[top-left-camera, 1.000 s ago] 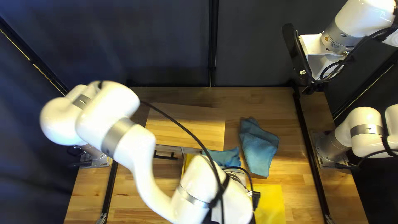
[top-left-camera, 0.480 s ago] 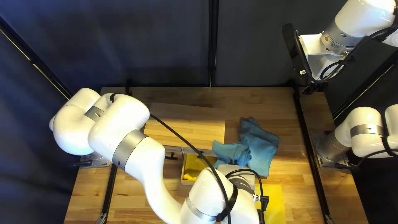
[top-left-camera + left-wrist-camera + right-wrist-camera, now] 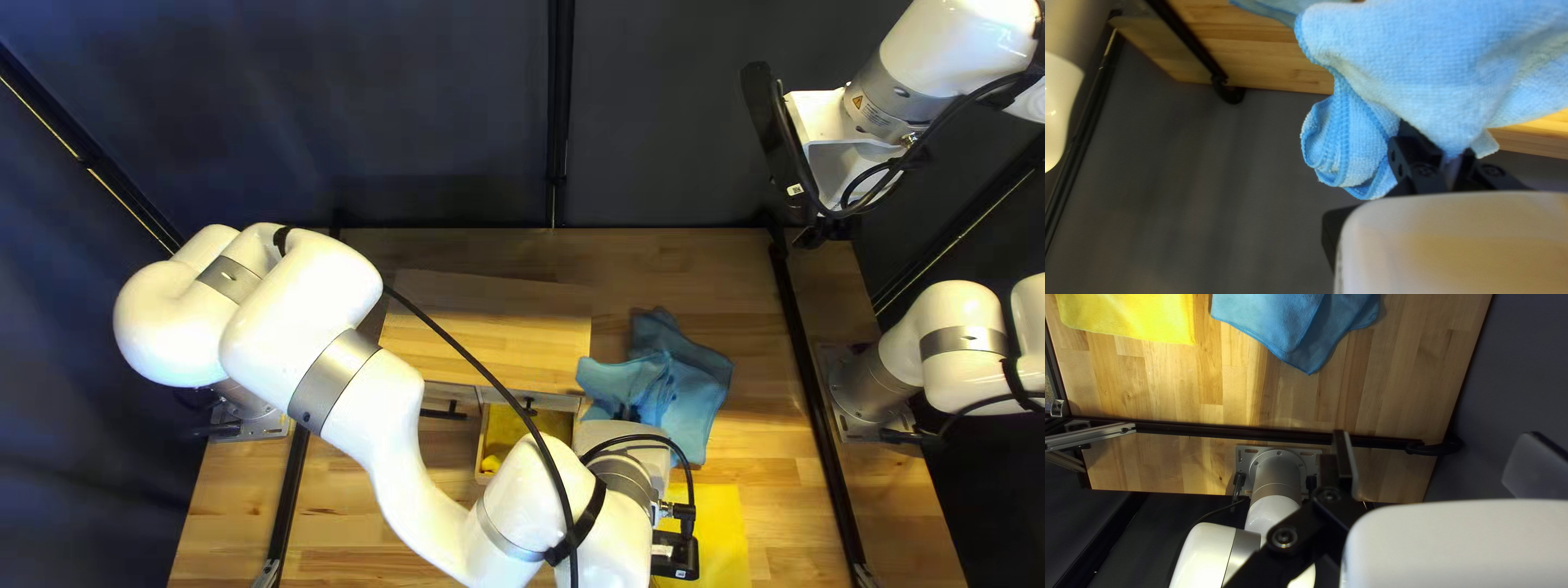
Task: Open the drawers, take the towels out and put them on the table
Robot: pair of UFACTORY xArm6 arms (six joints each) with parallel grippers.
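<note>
**A:** What is the left hand (image 3: pixel 1447 161) doing?

**B:** Its two fingers are pressed together on a fold of a blue towel (image 3: pixel 1412 61). The cloth spills over them and hides the tips. One pinch is enough for limp cloth, so the rest bunches and dangles.

**A:** Where is that towel?

**B:** It is lifted just right of the wooden drawer unit (image 3: pixel 490 327), right beside a second blue towel (image 3: pixel 694 408) that lies crumpled on the desk (image 3: pixel 735 269). Whether its lowest corner brushes the desk I cannot tell. I judge the carry aims at that spot so the towels gather on the free side, away from the drawer fronts.

**A:** And the drawer?

**B:** One drawer (image 3: pixel 480 457) stands pulled out toward the near edge. A yellow towel (image 3: pixel 522 429) lies in it, partly hidden by the left arm. Another yellow towel (image 3: pixel 714 523) lies flat on the desk, nearer the camera.

**A:** So what remains?

**B:** By my reading, setting down the blue towel and then lifting the yellow one out. A black handle (image 3: pixel 437 408) shows left of the open drawer, but I cannot tell whether anything lies behind it.

**A:** The right hand (image 3: pixel 1433 441)?

**B:** Its fingers are wide apart and hold nothing. It is raised high above its own base, well apart from the towels, probably parked there to leave the left arm room.
</note>
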